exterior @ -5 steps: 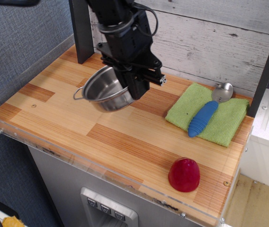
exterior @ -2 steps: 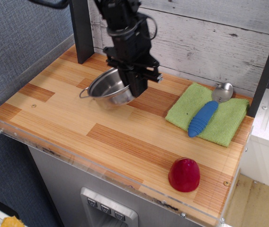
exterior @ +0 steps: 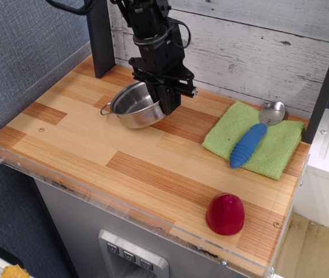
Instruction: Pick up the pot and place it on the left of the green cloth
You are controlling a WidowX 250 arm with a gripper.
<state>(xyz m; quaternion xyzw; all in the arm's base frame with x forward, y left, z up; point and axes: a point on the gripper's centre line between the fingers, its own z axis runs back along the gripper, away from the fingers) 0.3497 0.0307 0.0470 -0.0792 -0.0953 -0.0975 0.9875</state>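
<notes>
The shiny steel pot (exterior: 132, 104) is tilted slightly, its bottom on or just above the wooden tabletop, left of the green cloth (exterior: 255, 138). My black gripper (exterior: 164, 101) comes down from above and is shut on the pot's right rim. One wire loop handle shows at the pot's left side; the other is hidden behind the gripper. The green cloth lies at the right back, with a bare strip of wood between it and the pot.
A blue-handled metal spoon (exterior: 249, 143) lies on the cloth, its bowl (exterior: 272, 112) at the back. A red dome (exterior: 225, 214) sits near the front right edge. A black post (exterior: 98, 37) stands at the back left. A clear rim (exterior: 66, 185) edges the table.
The gripper has lowered the pot and carried it slightly back and right, from tilted in the air to down at the tabletop. The cloth, the spoon and the dome have not moved.
</notes>
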